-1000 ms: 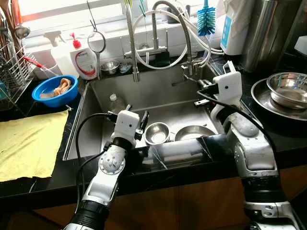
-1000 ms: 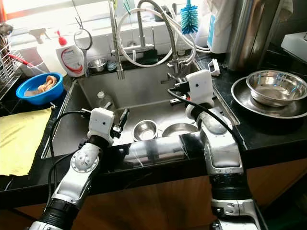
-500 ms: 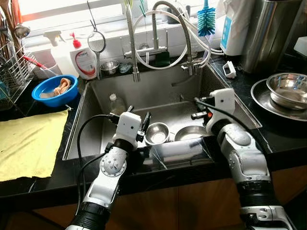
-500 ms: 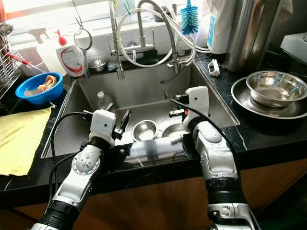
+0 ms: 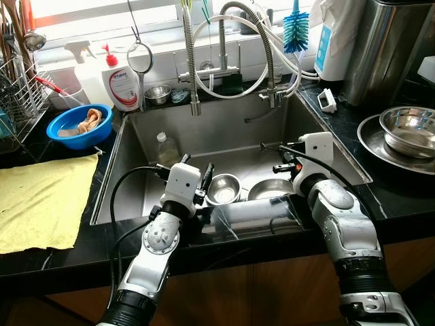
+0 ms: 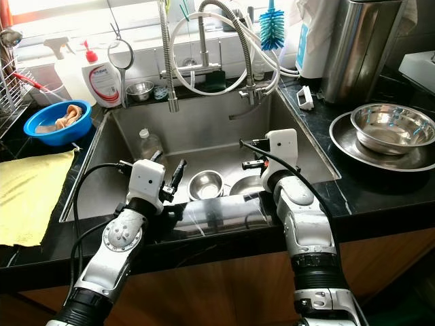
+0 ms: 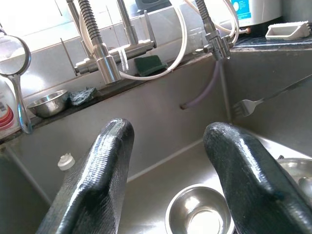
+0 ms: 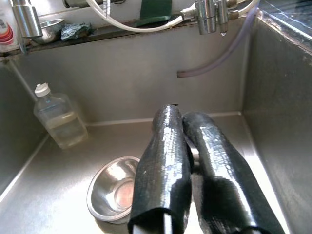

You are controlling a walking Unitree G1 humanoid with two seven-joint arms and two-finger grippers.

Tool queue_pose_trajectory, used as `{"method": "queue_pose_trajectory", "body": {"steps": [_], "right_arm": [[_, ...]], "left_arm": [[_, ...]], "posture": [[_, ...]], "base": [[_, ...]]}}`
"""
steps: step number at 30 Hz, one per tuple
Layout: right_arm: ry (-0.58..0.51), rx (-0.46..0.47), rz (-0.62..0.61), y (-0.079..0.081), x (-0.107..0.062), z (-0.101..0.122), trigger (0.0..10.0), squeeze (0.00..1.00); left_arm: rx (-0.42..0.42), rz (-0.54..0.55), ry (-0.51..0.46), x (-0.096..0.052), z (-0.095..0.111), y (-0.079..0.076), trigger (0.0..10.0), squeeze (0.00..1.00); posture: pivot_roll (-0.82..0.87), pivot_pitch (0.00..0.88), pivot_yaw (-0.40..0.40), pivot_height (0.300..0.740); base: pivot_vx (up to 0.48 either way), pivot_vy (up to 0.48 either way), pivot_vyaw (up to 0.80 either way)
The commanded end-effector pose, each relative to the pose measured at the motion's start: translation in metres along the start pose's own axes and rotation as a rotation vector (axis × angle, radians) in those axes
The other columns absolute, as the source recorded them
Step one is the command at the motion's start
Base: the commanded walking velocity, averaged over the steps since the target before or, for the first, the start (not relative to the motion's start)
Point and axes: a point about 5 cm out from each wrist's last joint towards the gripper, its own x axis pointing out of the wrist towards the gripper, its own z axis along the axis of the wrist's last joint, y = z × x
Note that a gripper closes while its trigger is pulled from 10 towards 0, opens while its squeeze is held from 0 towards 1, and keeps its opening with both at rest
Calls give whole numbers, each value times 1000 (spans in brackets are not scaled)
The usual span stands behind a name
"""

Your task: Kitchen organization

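**Stainless Sink: Both Grippers Over the Basin**

Stainless steel forms the sink [image 5: 136,170], which is the reference landmark for all positions below.

**Left gripper.** The left gripper [image 7: 168,161] is inside the sink, close to its front wall. Its two black fingers [image 7: 105,170] stand spread apart and grasp nothing. A small steel bowl [image 5: 223,188] rests upright on the sink floor, just beyond the fingertips and apart from them.

**Right gripper.** The right gripper [image 8: 183,117] is also inside the sink, toward its right wall. Its fingers are pressed together side by side and hold a fork by its handle. A shallower steel bowl [image 5: 272,189] lies on the sink floor just beside the small bowl, under the right wrist.

**Other contents of the sink.** A clear plastic bottle [image 8: 57,118] with a white cap stands upright at the rear left of the sink floor. The fork [image 7: 253,105] is held above the sink floor.

**Around the sink.**
- Rear ledge: a spring-neck faucet [image 5: 192,61], a green sponge [image 7: 148,63], a tiny steel cup [image 5: 158,94].
- Left counter: a blue bowl [image 5: 78,125], a yellow cloth [image 5: 41,200], a soap bottle [image 5: 124,83].
- Right counter: a steel bowl on a plate [image 5: 408,129].
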Motion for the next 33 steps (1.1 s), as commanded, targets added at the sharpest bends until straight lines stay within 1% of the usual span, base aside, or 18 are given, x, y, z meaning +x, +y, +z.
{"method": "queue_pose_trajectory", "body": {"steps": [1, 12, 13, 14, 15, 17, 19, 22, 23, 24, 25, 27, 28, 29, 30, 31, 32, 33], "right_arm": [[27, 26, -8, 0, 2, -4, 10000, 1000], [16, 2, -32, -3, 1, -1, 10000, 1000], [9, -12, -36, -4, 0, 1, 10000, 529], [5, -20, -37, -4, 0, 3, 10000, 529], [-1, -38, -45, -6, -1, 5, 10000, 0], [-42, -97, -92, -15, -7, 21, 10000, 0], [-94, -111, -129, -22, -12, 38, 10000, 0], [-182, -176, -201, -40, -25, 72, 10000, 0], [-182, -176, -201, -40, -25, 72, 10000, 0], [-206, -212, -231, -48, -33, 86, 10000, 0], [-206, -228, -247, -54, -38, 91, 10000, 0], [-192, -257, -279, -62, -43, 95, 10000, 0], [-170, -302, -324, -71, -49, 97, 10000, 0], [-156, -317, -362, -82, -55, 97, 10000, 298], [-147, -324, -386, -89, -59, 97, 10000, 298], [-139, -315, -408, -95, -62, 97, 10000, 1000], [-117, -312, -442, -105, -67, 95, 10000, 1000], [-106, -320, -457, -108, -69, 94, 10000, 1000]], "left_arm": [[25, 2, -3, -2, -1, 1, 10000, 0], [29, 11, 0, -1, 0, 5, 10000, 0], [30, 13, 2, -1, -1, 5, 10000, 0], [30, 14, 2, 0, -1, 6, 10000, 0], [31, 17, 3, 0, -1, 6, 10000, 0], [32, 24, 6, 1, -1, 8, 10000, 0], [32, 27, 7, 1, 0, 9, 10000, 0], [33, 27, 9, 3, 0, 10, 10000, 0], [33, 27, 9, 3, 0, 10, 10000, 0], [33, 26, 10, 4, 0, 10, 10000, 0], [32, 24, 10, 4, -1, 10, 10000, 0], [31, 22, 12, 4, -1, 9, 10000, 0], [30, 20, 12, 4, -1, 9, 10000, 0], [28, 19, 12, 5, -1, 8, 10000, 0], [27, 18, 12, 5, -1, 8, 10000, 0], [26, 17, 13, 5, -1, 7, 10000, 0], [24, 15, 13, 6, -1, 7, 10000, 0], [24, 14, 12, 6, -1, 6, 10000, 0]], "posture": [[-212, 0, 107, 740], [-208, 0, 105, 740], [-208, 0, 106, 740], [-209, 0, 106, 740], [-210, 0, 107, 740], [-210, 0, 113, 740], [-215, 0, 116, 740], [-240, 0, 130, 740], [-240, 0, 130, 740], [-251, 0, 136, 740], [-253, 0, 137, 740], [-258, 0, 139, 740], [-258, 0, 139, 740], [-270, 0, 145, 740], [-270, 0, 145, 740], [-273, 0, 147, 740], [-275, 0, 149, 740], [-274, 0, 149, 740]], "base": [[0, 0, 0], [0, 0, 0], [0, 0, 0], [0, 0, 0], [0, 0, 0], [0, 0, 0], [0, 0, 0], [0, 0, 0], [0, 0, 0], [0, 0, 0], [0, 0, 0], [0, 0, 0], [0, 0, 0], [0, 0, 0], [0, 0, 0], [0, 0, 0], [0, 0, 0], [0, 0, 0]]}}
